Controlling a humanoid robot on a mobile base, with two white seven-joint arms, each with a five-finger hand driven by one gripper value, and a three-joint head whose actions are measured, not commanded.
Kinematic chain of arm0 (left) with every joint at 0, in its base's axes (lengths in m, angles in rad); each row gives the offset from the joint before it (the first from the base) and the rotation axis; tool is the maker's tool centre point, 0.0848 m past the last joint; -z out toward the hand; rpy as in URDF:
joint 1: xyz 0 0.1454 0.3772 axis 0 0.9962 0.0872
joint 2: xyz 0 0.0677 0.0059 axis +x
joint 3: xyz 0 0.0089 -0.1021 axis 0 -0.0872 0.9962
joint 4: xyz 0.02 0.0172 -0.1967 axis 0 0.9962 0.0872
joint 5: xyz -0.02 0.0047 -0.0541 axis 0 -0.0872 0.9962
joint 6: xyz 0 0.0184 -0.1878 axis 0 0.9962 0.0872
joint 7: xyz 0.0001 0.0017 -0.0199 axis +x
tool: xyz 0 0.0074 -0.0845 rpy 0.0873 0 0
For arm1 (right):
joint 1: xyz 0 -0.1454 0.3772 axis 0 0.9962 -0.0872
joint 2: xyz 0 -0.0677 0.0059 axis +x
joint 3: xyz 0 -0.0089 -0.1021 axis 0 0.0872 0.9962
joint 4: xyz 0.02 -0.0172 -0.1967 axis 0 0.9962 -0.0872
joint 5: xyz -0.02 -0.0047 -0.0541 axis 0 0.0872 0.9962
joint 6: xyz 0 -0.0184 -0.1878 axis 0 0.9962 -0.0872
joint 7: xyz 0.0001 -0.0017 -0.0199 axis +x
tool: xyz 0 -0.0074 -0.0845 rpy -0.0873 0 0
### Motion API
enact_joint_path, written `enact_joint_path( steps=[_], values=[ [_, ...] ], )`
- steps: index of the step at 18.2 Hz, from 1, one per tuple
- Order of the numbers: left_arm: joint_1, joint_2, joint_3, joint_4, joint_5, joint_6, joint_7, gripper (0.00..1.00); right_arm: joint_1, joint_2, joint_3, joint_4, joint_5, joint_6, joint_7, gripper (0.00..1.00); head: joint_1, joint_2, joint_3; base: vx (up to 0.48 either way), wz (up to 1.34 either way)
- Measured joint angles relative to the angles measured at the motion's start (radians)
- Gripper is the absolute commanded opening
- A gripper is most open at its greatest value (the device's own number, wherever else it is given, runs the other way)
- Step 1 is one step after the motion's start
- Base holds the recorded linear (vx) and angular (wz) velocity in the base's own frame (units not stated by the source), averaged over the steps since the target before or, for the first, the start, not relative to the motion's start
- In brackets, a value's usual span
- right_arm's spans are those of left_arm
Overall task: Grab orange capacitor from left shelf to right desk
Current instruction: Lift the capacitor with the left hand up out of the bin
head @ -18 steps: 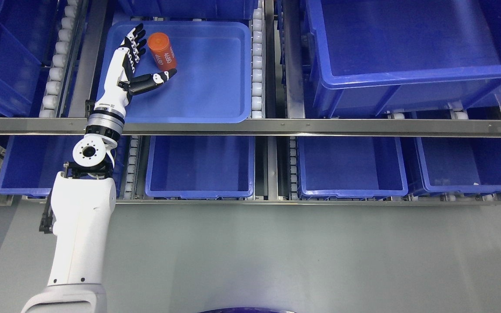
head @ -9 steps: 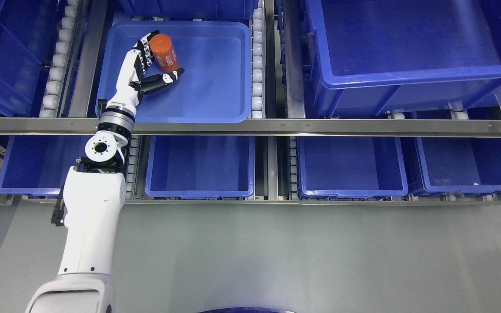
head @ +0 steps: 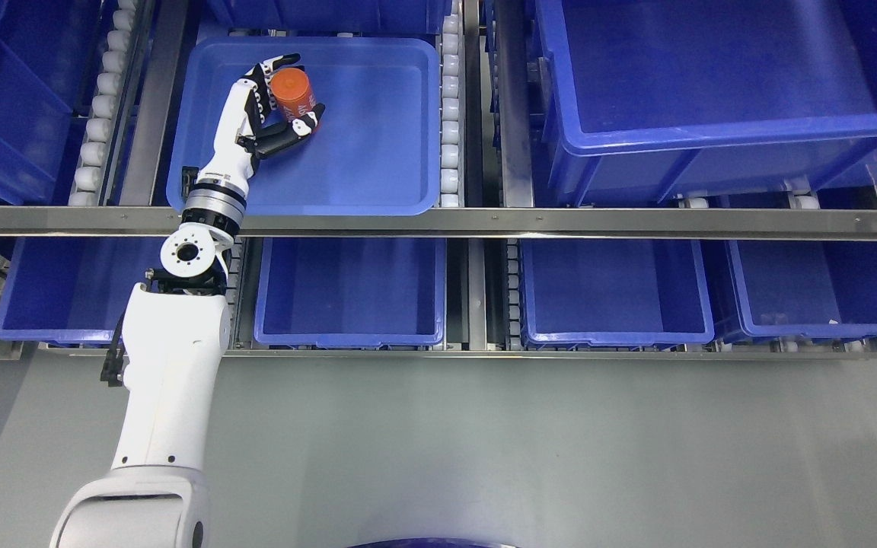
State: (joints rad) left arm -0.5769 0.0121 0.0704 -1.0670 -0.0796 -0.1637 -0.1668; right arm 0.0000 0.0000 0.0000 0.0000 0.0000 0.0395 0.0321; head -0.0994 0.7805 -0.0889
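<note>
An orange capacitor (head: 293,90), a short cylinder with white print on its side, lies in a shallow blue tray (head: 377,152) on the upper shelf level, near the tray's far left corner. My left hand (head: 286,95) reaches up into the tray from the lower left. Its fingers curl over the capacitor's far side and the thumb presses the near side, so the hand is shut on it. The right arm does not show.
A steel shelf rail (head: 560,222) crosses the picture just below the tray. Several blue bins (head: 351,289) sit on the lower level, and a large deep blue bin (head: 712,76) stands at the upper right. Grey floor (head: 530,449) fills the foreground.
My left arm moved right and slightly down in the tray. The hand went from open beside the capacitor to closed around it, and the capacitor shifted slightly right and tilted.
</note>
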Motion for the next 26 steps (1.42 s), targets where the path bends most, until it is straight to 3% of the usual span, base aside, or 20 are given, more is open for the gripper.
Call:
enact_joint_path(
  steps=[9,18,26],
  values=[
    [-0.005,-0.007,0.005,0.028,0.002,-0.063,-0.001,0.00,0.000,0.000,0.000,0.000,0.000,0.000,0.000,1.00,0.0000,0.000,0.000,0.000,0.00],
    [-0.006,-0.010,0.030,0.022,0.037,-0.148,-0.002,0.00,0.000,0.000,0.000,0.000,0.000,0.000,0.000,1.00,0.0000,0.000,0.000,0.000,0.00],
    [0.027,-0.011,0.045,-0.158,0.146,-0.127,-0.003,0.00,0.000,0.000,0.000,0.000,0.000,0.000,-0.001,1.00,0.0000,0.000,0.000,0.000,0.00]
  ],
)
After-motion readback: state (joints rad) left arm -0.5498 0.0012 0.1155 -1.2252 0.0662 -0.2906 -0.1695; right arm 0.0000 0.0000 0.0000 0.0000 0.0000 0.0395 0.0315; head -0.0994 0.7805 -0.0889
